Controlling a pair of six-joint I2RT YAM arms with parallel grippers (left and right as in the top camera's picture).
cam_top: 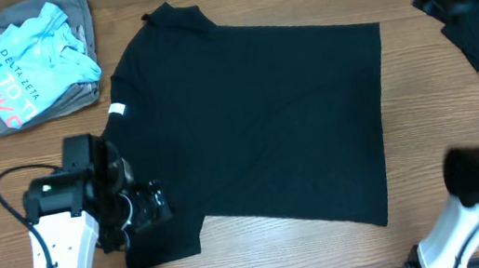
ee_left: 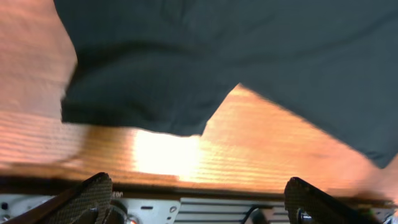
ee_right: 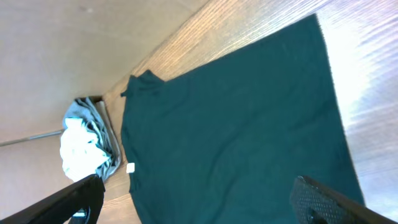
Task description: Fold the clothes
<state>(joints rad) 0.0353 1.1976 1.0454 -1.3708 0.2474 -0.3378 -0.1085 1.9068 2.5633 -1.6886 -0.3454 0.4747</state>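
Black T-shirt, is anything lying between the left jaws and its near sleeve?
Nothing visible does. The left jaws stand open, and only air lies between them and the black T-shirt sleeve.

Black short-sleeved T-shirt (cam_top: 257, 122), spread flat in the middle and turned sideways: neck edge with small white tag (cam_top: 117, 111) to the left, hem to the right. One sleeve (cam_top: 172, 19) points far, the other sleeve (cam_top: 165, 238) near. A crumpled pile (cam_top: 33, 64) of grey and light-blue printed garments lies at far left, apart from the T-shirt.
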